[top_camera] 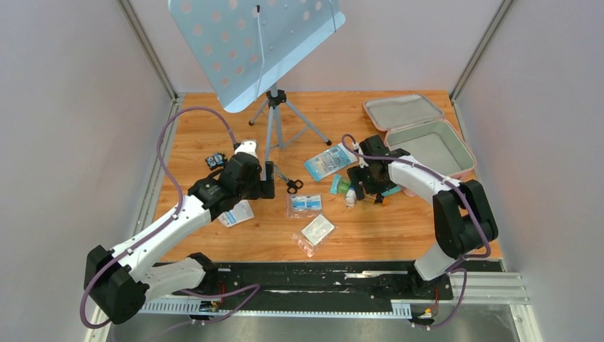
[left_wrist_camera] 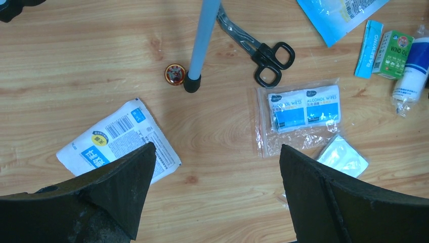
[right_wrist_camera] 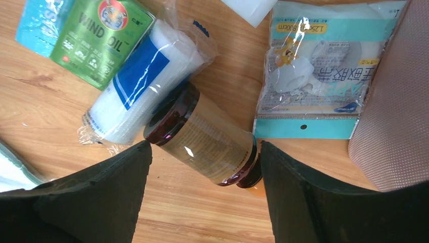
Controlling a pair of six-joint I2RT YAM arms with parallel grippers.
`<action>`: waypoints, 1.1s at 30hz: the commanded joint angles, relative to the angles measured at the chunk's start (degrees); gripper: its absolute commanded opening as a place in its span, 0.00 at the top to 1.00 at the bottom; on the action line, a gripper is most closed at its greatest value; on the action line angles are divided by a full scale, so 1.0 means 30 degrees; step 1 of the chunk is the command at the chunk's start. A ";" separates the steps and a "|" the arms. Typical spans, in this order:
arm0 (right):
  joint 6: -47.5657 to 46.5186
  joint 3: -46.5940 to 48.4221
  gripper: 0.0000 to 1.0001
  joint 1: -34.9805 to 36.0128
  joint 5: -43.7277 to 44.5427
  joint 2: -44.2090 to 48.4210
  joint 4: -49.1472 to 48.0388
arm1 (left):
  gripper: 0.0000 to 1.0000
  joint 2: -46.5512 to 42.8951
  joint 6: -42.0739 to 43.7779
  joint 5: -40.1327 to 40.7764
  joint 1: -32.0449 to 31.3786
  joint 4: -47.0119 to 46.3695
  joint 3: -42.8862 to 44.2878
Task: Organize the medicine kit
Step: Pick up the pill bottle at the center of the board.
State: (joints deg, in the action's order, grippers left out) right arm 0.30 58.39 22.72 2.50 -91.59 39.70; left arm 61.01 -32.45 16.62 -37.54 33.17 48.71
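The pink medicine kit (top_camera: 434,146) lies open at the back right, its grey lining bare; its pink wall (right_wrist_camera: 399,101) shows at the right edge of the right wrist view. My right gripper (right_wrist_camera: 205,145) is open just left of the kit. Its fingertips stand at either end of a dark amber bottle (right_wrist_camera: 205,126) that lies on its side on the wood. My left gripper (left_wrist_camera: 217,148) is open over bare wood. It hangs between a white-and-blue packet (left_wrist_camera: 114,136) and a bag of alcohol wipes (left_wrist_camera: 303,109).
A music stand (top_camera: 253,43) on a tripod (top_camera: 276,121) stands at the back; one leg (left_wrist_camera: 202,40) ends by a small round tin (left_wrist_camera: 174,74) and black scissors (left_wrist_camera: 263,53). A gauze roll (right_wrist_camera: 144,81), green Wind Oil box (right_wrist_camera: 101,38) and tape packet (right_wrist_camera: 318,71) lie by the bottle.
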 commanded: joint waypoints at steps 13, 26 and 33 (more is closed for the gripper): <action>0.1608 -0.0263 0.45 0.0366 -0.1426 -0.0154 0.0167 | 0.00 0.0532 0.0156 0.0101 -0.0086 -0.0456 0.0952; 0.2238 -0.0088 0.62 0.1054 -0.0908 -0.0516 0.0282 | 0.00 0.0989 0.0221 -0.0240 -0.0085 -0.0624 0.1249; 0.2498 0.0834 0.68 0.1040 -0.0863 0.2590 0.1076 | 0.00 0.1166 0.0297 -0.0297 -0.0092 -0.0584 0.1444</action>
State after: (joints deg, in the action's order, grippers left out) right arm 6.42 57.28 25.50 -0.51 -91.64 41.91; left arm 63.99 -32.16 15.59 -37.54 32.84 50.37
